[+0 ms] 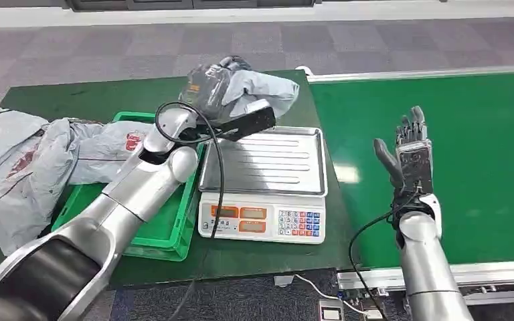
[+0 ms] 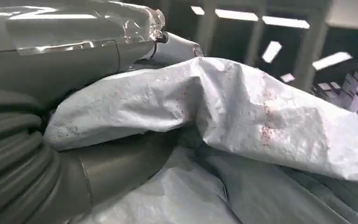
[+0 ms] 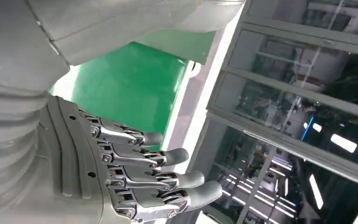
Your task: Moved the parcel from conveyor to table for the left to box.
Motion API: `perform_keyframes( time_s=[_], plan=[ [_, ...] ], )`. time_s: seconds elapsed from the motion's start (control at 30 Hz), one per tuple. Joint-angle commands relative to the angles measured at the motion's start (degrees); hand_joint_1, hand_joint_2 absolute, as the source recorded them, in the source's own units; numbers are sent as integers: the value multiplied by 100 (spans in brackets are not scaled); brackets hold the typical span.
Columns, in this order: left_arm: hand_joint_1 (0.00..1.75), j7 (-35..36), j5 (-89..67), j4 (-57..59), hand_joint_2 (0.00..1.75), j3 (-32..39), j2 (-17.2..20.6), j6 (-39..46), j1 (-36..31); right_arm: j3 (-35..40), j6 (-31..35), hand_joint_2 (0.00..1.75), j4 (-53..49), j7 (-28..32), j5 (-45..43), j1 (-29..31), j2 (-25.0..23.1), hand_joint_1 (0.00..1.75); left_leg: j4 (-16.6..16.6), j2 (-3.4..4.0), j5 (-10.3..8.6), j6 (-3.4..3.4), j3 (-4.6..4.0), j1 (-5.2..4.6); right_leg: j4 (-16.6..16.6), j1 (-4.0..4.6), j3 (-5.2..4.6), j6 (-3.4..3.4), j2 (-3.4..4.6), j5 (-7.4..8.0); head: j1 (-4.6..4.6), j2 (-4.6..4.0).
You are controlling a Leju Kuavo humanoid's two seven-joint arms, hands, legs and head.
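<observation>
Over the far edge of the scale's steel tray [image 1: 268,164], the left hand [image 1: 207,83] has the grey parcel [image 1: 258,90] bunched up in its fingers, held up in the air rather than resting on anything. The left wrist view backs that up: crinkled poly bag [image 2: 242,107] draped right across the hand.

Looks to me like the carry-to-the-crate bit, so the trick is probably to swing it across toward the green crate [image 1: 167,237] sitting just beside the scale, keep the bag high enough that the dangling end doesn't snag the tray rim, and only let go once it's properly over the crate. Soft bags slump, so a loose pinch could drop it on the scale.

The right hand [image 1: 408,150] is up over the green conveyor [image 1: 482,134], fingers [image 3: 168,156] apart and straight, holding nothing.

The crate: what shows past the arm looks bare except for a bag in the far-left part, though the arm covers a lot of it. More grey bags [image 1: 33,160] are piled on the counter [image 1: 60,100] to its left, one draping over the crate's edge.
</observation>
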State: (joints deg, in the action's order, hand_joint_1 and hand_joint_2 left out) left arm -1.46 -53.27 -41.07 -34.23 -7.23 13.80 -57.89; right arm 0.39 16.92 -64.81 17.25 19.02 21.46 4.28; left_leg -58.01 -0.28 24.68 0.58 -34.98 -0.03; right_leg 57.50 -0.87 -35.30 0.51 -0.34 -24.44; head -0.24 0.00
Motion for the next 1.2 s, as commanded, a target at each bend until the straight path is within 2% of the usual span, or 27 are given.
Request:
perform_keyframes(
  time_s=[0.03, 0.1, 0.17, 0.6, 1.2],
  plan=[
    [175, 1128, -1646, 433, 175, 978, 661, 1383, -37, -142, 159, 175, 61, -154, 71, -28, -147, 0, 5, 25, 7, 4, 15, 3, -5, 3, 7, -5, 25, 1, 0, 0],
    [175, 1273, -1938, 379, 175, 1453, 835, 1747, 182, -173, 164, 175, -43, -201, 93, -133, -159, 0, 11, 35, 9, 5, 20, 2, -8, 2, 8, -6, 36, 2, 0, 0],
    [175, 1129, -2085, 344, 175, 1813, 955, 1926, 350, -198, 156, 175, -137, -220, 111, -208, -186, 0, 17, 39, 7, 6, 25, -2, -8, -2, 8, -7, 43, 2, 0, 0],
    [175, 1161, -2141, 327, 175, 1814, 868, 1913, 328, -198, 155, 175, -129, -227, 116, -185, -187, 0, 0, 7, 3, 3, -8, 3, -1, 2, -10, -6, 11, -4, -2, 0],
    [175, 1161, -2141, 327, 175, 1814, 868, 1913, 328, -198, 155, 175, -129, -227, 116, -185, -187, 0, 0, 8, 4, 3, -8, 5, -3, 6, -11, -7, 12, -4, -2, 0]
  ],
)
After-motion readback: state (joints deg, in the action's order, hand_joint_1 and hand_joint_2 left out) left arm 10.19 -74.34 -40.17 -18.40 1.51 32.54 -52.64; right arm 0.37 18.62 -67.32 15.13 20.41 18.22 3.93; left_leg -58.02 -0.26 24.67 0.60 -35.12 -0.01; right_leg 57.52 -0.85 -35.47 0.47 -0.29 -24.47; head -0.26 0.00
